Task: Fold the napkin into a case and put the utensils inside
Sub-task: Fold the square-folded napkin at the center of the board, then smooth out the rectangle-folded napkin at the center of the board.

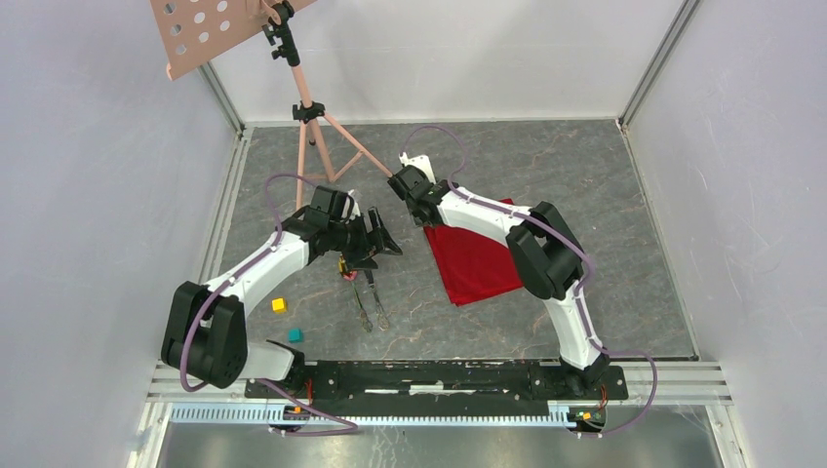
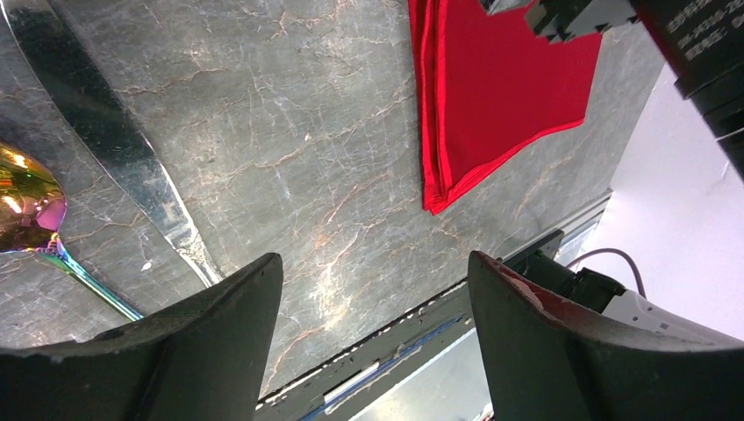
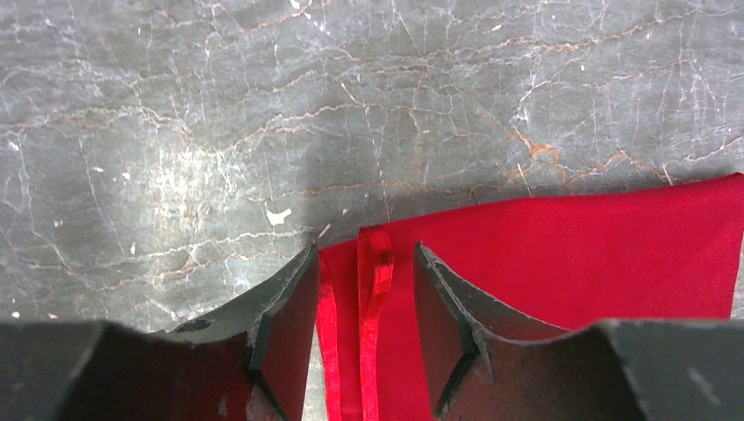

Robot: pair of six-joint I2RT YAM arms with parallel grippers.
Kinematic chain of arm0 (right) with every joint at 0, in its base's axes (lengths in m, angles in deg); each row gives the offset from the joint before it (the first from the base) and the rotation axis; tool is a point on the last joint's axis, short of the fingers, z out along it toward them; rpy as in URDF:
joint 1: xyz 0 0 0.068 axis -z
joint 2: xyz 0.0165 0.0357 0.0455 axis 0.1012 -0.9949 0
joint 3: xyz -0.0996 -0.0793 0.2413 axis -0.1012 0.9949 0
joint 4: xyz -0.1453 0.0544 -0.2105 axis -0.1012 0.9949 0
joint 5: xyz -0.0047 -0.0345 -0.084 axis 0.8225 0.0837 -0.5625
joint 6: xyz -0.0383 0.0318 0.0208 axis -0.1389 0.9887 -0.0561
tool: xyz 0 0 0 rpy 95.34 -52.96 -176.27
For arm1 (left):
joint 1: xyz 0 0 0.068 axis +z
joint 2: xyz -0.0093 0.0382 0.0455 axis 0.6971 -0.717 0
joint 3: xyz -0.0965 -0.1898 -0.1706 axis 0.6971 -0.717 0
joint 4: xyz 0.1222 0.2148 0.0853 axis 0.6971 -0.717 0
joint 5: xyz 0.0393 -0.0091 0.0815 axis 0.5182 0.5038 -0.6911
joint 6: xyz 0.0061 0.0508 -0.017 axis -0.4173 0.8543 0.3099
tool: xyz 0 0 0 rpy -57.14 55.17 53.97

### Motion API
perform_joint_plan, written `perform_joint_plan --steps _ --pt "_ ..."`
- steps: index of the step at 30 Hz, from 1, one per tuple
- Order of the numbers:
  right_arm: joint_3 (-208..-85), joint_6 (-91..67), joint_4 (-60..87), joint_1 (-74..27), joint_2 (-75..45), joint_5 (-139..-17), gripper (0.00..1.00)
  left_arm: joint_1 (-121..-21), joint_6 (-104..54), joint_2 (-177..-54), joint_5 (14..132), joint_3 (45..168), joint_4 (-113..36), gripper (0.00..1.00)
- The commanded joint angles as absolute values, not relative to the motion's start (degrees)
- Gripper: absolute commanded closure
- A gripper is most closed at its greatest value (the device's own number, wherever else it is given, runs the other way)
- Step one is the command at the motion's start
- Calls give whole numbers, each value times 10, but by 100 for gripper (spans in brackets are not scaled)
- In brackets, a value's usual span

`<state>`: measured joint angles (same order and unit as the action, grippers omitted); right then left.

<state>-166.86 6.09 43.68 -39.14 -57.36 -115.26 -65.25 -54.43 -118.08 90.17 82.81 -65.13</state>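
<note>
The red napkin point(image 1: 480, 261) lies folded flat on the table at centre right, partly under my right arm. My right gripper point(image 1: 414, 190) is at its far left corner. In the right wrist view point(image 3: 364, 250) the jaws stand open on either side of the napkin's layered folded edge point(image 3: 373, 289), not clamped on it. My left gripper point(image 1: 380, 244) is open and empty point(image 2: 373, 261), hovering above the utensils point(image 1: 368, 297). The gold spoon bowl point(image 2: 26, 206) and a shiny flat knife blade point(image 2: 114, 149) show to its left. The napkin point(image 2: 500, 88) lies to its right.
A yellow block point(image 1: 279, 305) and a teal block point(image 1: 295, 334) lie near the left arm. The small orange-pink thing point(image 1: 344, 268) among the utensils is the spoon's bowl. A tripod stand point(image 1: 312, 127) is at the back. The rail point(image 1: 429, 375) runs along the near edge.
</note>
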Motion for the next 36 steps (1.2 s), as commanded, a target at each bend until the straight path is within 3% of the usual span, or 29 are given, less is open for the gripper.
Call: perform_joint_plan --steps 1,7,14,25,27,31,36 --pt "-1703 75 438 -395 -594 -1182 51 -651 -508 -1160 899 823 -653 16" --pt "-1710 76 439 -395 -612 -1195 51 -650 -507 -1162 899 821 -652 16" --pt "-1703 76 427 -394 -626 -1201 60 -651 -508 -1162 898 822 -653 16" --pt "-1705 45 415 -394 -605 -1206 91 -650 -512 -1174 894 824 -652 15" --pt "-1698 39 409 -393 -592 -1201 88 -650 -517 -1181 902 822 -644 15" --pt "-1679 39 397 -386 -576 -1189 66 -650 -532 -1199 923 821 -625 15" --pt "-1682 38 397 -382 -565 -1180 61 -651 -538 -1205 926 822 -621 15"
